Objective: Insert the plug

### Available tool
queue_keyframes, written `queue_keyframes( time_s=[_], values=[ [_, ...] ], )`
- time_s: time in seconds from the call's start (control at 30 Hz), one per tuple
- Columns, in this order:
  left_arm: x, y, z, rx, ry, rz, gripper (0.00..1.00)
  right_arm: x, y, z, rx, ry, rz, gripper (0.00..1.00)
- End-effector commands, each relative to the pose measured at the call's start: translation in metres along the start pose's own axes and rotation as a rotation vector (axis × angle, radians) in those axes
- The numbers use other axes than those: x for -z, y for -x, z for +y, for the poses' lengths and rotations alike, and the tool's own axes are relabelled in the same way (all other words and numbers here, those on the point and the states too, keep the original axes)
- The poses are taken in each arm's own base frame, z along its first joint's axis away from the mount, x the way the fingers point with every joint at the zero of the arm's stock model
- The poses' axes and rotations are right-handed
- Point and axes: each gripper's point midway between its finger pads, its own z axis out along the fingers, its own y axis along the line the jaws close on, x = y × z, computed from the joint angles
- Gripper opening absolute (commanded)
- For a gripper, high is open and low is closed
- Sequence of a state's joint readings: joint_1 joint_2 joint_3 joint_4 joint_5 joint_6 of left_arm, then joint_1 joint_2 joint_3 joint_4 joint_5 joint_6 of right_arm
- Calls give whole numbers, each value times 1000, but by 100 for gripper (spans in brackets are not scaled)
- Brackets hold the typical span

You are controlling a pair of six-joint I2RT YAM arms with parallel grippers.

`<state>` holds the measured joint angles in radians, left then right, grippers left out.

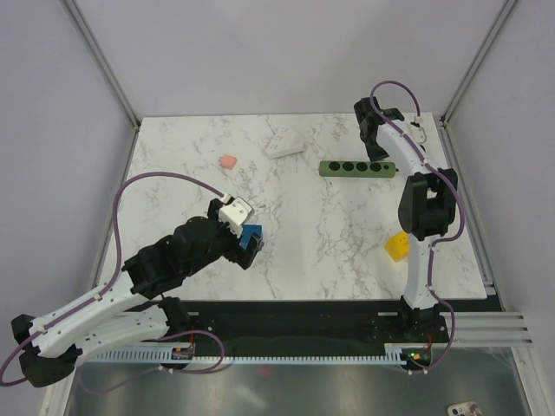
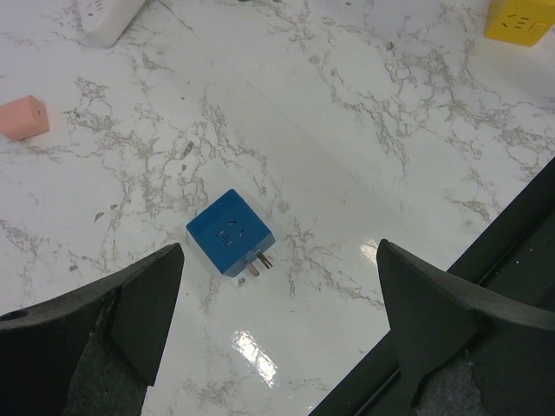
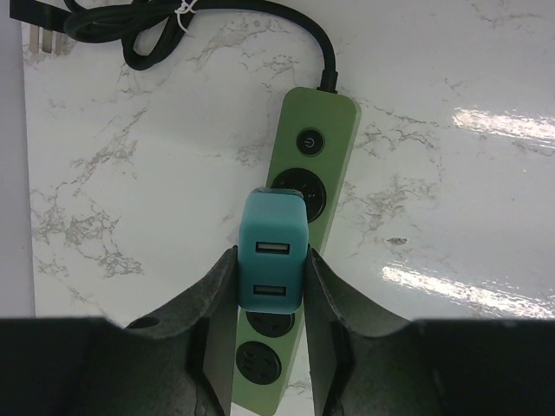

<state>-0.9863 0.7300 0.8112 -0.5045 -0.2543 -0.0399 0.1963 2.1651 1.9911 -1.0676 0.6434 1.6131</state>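
Note:
The blue cube plug (image 2: 230, 234) lies on the marble table with its metal prongs pointing toward the near edge. My left gripper (image 2: 279, 247) is open above it, and the plug sits just ahead of the left finger, untouched. In the top view the plug (image 1: 252, 234) sits at the left gripper's (image 1: 247, 245) tip. My right gripper (image 3: 270, 260) is shut on a teal block with two USB ports (image 3: 272, 234), held over the middle sockets of the green power strip (image 3: 312, 165). The strip (image 1: 362, 167) lies at the back right, under the right gripper (image 1: 375, 149).
A yellow block (image 1: 398, 246) sits near the right arm's base. A pink block (image 1: 228, 162) and a white adapter (image 1: 284, 144) lie at the back. The strip's black cord (image 3: 130, 35) coils beyond it. The table's black front edge (image 2: 486, 286) lies close to the left gripper.

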Motion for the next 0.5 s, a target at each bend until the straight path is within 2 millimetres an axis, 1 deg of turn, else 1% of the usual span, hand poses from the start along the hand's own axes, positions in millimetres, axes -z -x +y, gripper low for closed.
queue_keyframes(
  time_s=[0.0,0.13,0.4,0.47],
  values=[
    [0,10,3,-26,12,-48,100,0,6,13,-56,13,-12,0],
    [-1,8,3,-29,15,-41,100,-7,4,14,-53,7,-19,0],
    [-3,6,5,-32,26,-32,100,-20,-2,12,-56,-18,-25,0],
    [-4,6,5,-31,28,-29,100,-24,-2,9,-55,-31,-36,0]
  ],
)
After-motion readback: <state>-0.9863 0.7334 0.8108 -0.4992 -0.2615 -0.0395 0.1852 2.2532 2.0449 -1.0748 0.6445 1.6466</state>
